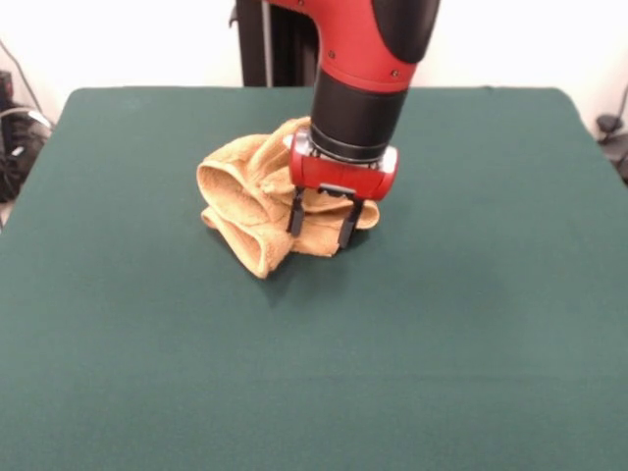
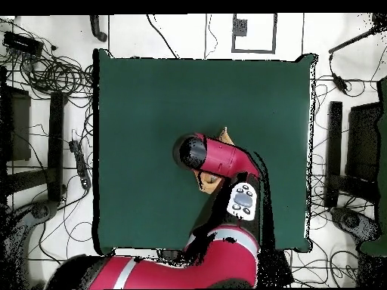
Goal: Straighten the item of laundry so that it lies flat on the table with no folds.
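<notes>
1. We see bright, even light from above; no glare on the table (image 1: 471, 324).
2. Soft, short shadow under the towel (image 1: 245, 201) & gripper (image 1: 322, 224).
3. Front view slightly soft overall.

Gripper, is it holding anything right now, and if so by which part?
Nothing is clearly held. The gripper is open, its fingers down at the near edge of the crumpled towel, not closed on it.

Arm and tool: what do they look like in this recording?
The arm has glossy red shells and a black cylindrical wrist with a silver ring. The tool has a red block body and two thin dark fingers. The overhead view shows a grey button panel.
</notes>
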